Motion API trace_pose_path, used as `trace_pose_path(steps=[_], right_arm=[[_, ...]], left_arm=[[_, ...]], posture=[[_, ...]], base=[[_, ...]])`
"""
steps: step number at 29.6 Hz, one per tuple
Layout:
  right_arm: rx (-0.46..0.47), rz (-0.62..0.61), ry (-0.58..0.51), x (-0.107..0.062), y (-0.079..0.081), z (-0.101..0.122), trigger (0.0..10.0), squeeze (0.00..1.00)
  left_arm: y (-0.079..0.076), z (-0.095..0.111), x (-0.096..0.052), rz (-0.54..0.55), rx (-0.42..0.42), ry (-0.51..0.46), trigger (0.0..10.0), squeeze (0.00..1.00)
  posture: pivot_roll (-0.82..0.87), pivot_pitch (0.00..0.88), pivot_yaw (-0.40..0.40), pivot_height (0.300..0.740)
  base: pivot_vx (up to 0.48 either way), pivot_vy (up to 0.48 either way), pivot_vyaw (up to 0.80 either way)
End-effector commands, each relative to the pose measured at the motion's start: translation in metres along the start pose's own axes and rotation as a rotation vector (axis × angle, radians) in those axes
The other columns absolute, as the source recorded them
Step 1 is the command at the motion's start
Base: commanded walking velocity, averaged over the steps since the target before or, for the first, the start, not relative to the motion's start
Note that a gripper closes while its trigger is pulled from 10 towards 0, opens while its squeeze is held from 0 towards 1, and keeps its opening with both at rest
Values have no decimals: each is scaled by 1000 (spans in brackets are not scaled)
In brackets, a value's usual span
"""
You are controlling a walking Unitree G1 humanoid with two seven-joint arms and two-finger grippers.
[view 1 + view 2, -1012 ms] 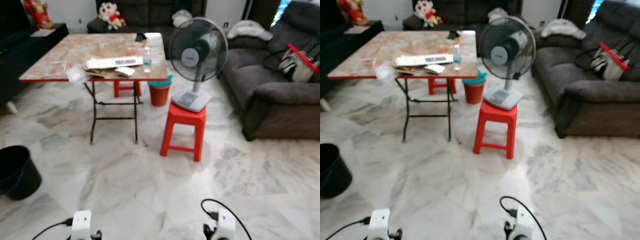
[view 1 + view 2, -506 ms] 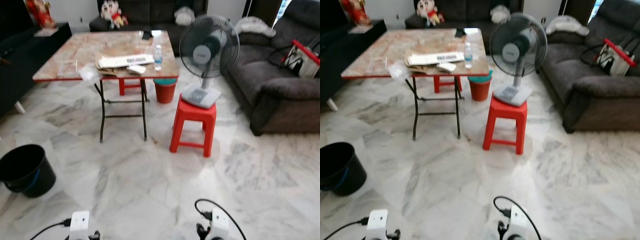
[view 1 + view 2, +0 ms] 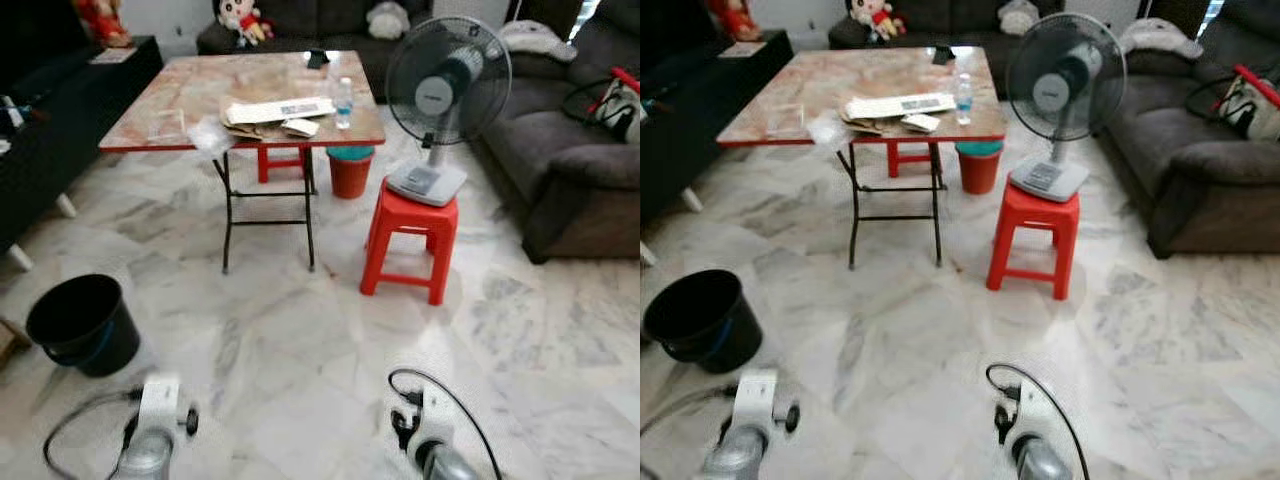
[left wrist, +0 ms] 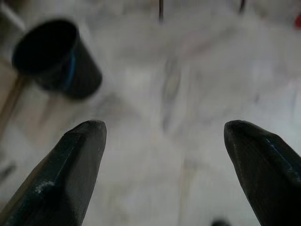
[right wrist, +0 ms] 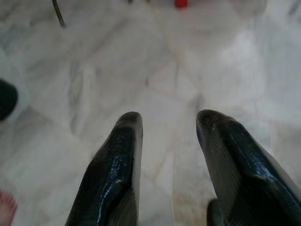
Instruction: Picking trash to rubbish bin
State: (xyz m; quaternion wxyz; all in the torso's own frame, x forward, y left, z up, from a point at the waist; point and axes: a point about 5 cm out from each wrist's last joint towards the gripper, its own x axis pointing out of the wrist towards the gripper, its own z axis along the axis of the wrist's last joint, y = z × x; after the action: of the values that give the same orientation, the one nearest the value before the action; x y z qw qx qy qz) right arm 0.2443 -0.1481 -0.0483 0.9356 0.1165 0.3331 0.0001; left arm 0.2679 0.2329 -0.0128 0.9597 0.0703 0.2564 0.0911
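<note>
Ahead and to the left of my left gripper (image 4: 162,165), the black rubbish bin (image 3: 84,325) stands on the marble floor (image 3: 300,370). Over the last second my view has swung left, so the bin has come further into the picture and the table (image 3: 170,95) has slid toward the middle; that is my own turning, not the things moving. My left gripper hangs high over the floor with its fingers spread wide and nothing between them, the bin near its outer side.

Well beyond both grippers, the table carries what I take for the trash: a crumpled clear plastic bag (image 3: 207,135) at its near edge, then papers (image 3: 275,110) and a small water bottle (image 3: 344,103). Further right a fan (image 3: 445,85) sits on a red stool (image 3: 408,240), with a sofa (image 3: 560,170) past it.

My right gripper (image 5: 169,155) also hangs over bare floor, its fingers parted and empty. I judge nothing has been picked yet; the turn has shown me where the bin is, and I must still walk to the table.
</note>
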Motion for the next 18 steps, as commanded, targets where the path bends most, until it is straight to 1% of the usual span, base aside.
trace_pose_path(steps=[1,3,7,8,9,10,13,15,18], right_arm=[[4,35,-77,5,8,22,10000,0],[4,54,-120,8,13,34,10000,0],[-5,73,-156,10,18,45,10000,0],[-18,117,-275,13,31,76,10000,0],[-18,117,-275,13,31,76,10000,0],[-29,136,-328,13,36,89,10000,0],[-48,167,-383,12,43,104,10000,0],[-56,181,-410,11,47,109,10000,0],[-49,199,-447,10,51,117,10000,0]], left_arm=[[1,14,4,2,-33,-50,10000,0],[1,24,6,15,-39,-92,10000,0],[-1,34,8,13,-51,-139,10000,0],[-10,55,10,-4,-49,-237,10000,0],[-10,55,10,-4,-49,-237,10000,0],[-12,60,9,-6,-43,-270,10000,0],[-16,62,7,-21,-25,-306,10000,0],[-18,63,6,-31,-3,-325,10000,0],[-18,63,5,-31,-3,-336,10000,0]], posture=[[-54,0,38,740],[-55,0,39,740],[-55,0,39,740],[-53,0,39,740],[-53,0,39,740],[-53,0,39,740],[-52,0,40,740],[-52,0,40,740],[-48,0,29,740]], base=[[0,0,0],[0,0,0],[0,0,0],[307,0,0],[307,0,0],[322,0,0],[330,0,0],[343,0,509],[368,0,677]])
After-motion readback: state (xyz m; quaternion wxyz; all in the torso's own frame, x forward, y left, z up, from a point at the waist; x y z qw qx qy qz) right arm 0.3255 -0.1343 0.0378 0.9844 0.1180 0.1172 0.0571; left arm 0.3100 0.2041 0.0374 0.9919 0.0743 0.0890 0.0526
